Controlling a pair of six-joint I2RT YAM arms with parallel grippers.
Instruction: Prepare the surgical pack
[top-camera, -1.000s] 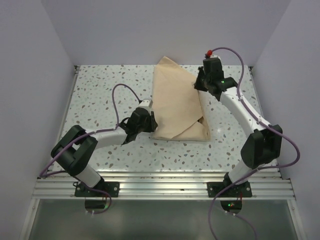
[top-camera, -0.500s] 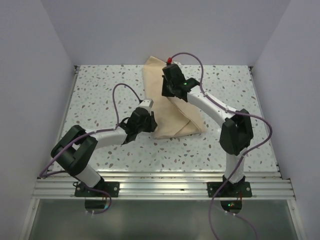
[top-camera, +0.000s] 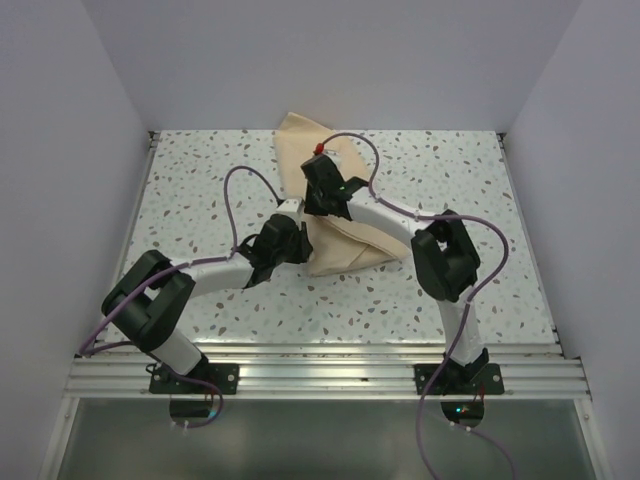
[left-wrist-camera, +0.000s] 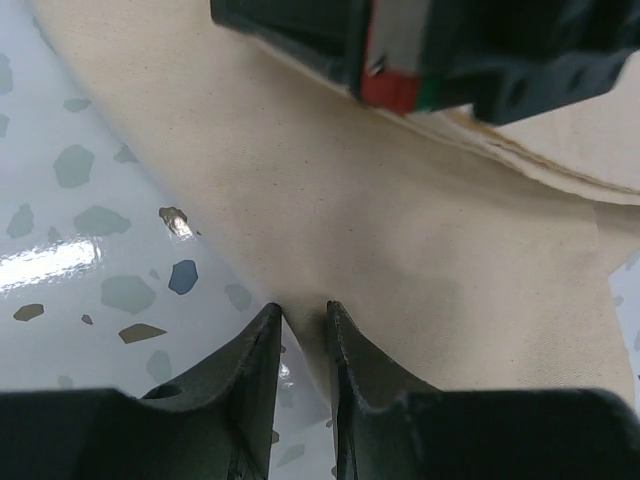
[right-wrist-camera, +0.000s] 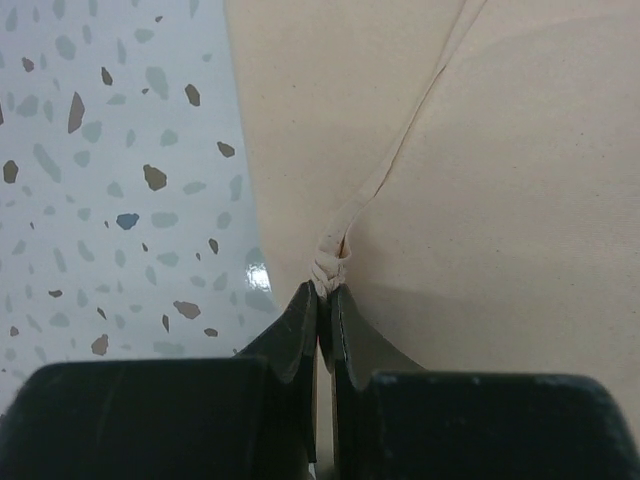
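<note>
The surgical pack shows only as a beige cloth (top-camera: 350, 245), folded into a bundle in the middle of the table, with one corner sticking out toward the back (top-camera: 298, 128). My left gripper (top-camera: 306, 240) is at the bundle's left edge. In the left wrist view its jaws (left-wrist-camera: 302, 308) stand close together with the cloth's (left-wrist-camera: 400, 220) edge just beyond their tips. My right gripper (top-camera: 314, 208) hangs over the bundle's left part, shut on a bunched hem of the cloth (right-wrist-camera: 500, 200) at its tips (right-wrist-camera: 326, 290). Tray, instruments and gauze are out of view.
The speckled white tabletop (top-camera: 200, 180) is walled at the back and on both sides. An aluminium rail (top-camera: 320, 375) carries the arm bases along the near edge. The right arm's elbow (top-camera: 445, 260) juts out right of the bundle, and a purple cable (top-camera: 240, 185) loops above the left arm.
My right gripper has swept from the bundle's far right edge across to its left, dragging the cloth flap over with it. The bundle's outline has narrowed. The left gripper has stayed put.
</note>
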